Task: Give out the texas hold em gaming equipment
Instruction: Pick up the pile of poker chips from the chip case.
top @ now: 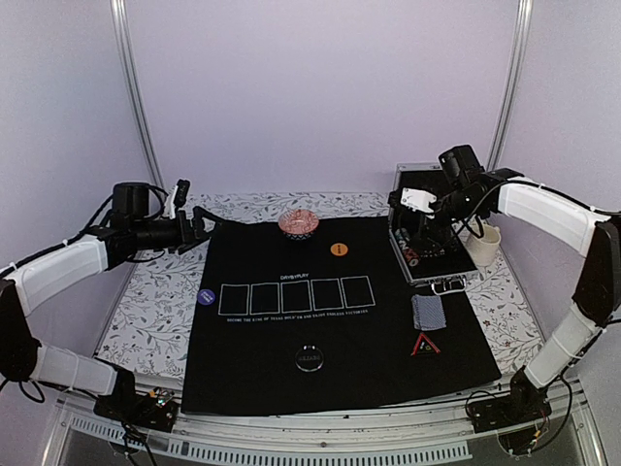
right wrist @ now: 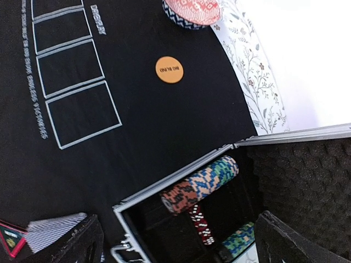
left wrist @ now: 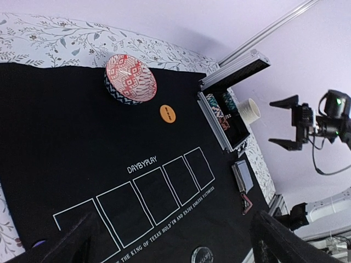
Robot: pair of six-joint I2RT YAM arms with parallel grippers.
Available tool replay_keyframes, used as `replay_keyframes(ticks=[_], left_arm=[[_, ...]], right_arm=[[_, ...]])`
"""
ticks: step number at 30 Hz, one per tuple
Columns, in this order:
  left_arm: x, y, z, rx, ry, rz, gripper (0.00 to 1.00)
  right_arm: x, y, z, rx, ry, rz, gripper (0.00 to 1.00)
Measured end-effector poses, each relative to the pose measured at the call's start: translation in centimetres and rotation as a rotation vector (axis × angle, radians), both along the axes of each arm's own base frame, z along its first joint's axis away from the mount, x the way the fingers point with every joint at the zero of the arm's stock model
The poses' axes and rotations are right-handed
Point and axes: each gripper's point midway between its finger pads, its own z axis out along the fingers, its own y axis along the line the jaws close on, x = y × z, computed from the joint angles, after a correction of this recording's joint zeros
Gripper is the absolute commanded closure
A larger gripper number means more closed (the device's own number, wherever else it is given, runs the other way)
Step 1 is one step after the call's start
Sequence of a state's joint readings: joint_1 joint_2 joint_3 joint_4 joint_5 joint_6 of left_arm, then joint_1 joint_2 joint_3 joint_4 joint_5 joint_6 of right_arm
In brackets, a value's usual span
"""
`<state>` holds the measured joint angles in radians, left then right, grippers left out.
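Holds the left tool (top: 197,231) wide apart and empty above the mat (top: 291,388), blue button (top: 205,297) well below it. Hangs the right tool (left wrist: 277,123), also apart and empty, over chips (right wrist: 200,186) lying in the open case (right wrist: 142,194) just beneath. Risks rolling the row loose or catching the case wall if lowered off-centre.

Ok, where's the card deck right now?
In the top view, the deck lies on the right side of the mat, between the open case and the triangle.
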<state>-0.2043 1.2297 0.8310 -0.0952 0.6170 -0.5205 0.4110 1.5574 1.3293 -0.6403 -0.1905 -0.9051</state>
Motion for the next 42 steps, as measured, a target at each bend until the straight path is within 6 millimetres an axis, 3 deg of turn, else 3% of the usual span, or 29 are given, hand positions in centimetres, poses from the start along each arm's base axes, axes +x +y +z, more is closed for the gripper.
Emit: replay_keyframes(ticks=[3, 7, 11, 19, 25, 30, 34, 42], left_arm=[[-0.1, -0.2, -0.4, 0.001, 0.008, -0.017, 0.02], [0.0, -0.5, -1.2, 0.002, 0.031, -0.035, 0.02], [0.2, -0.8, -2.9, 0.002, 0.082, -0.055, 0.02], [0.0, -1.2, -5.3, 0.000, 0.165, -0.080, 0.02], [-0.2, -1.5, -6.0, -0.009, 0.195, -0.100, 0.02], [-0.3, -1.6, -6.3, -0.014, 0.207, -0.109, 0.02], [-0.3, -1.7, -6.3, -0.018, 0.210, -0.116, 0.02], [-0.3, -1.8, -6.8, -0.016, 0.227, -0.119, 0.02]], right_arm=[[3.9, -1.3, -1.2, -0.087, -0.021, 0.072, 0.05], [6.7, -2.9, -4.1, -0.200, 0.006, 0.134, 0.06], [6.8, -3.2, -6.8, -0.277, 0.041, 0.214, 0.08], [7.1, -3.9, -8.6, -0.335, 0.045, 0.283, 0.08], [8.7, -8.8, -8.8, -0.451, 0.032, 0.198, 0.09], [8.5, -13.1, -10.9, -0.561, 0.055, 0.152, 0.14], [8.1, -14.4, -12.3, -0.617, 0.060, 0.158, 0.18], [9.7, -15.8, -11.7, -0.672, -0.008, 0.158, 0.36]])
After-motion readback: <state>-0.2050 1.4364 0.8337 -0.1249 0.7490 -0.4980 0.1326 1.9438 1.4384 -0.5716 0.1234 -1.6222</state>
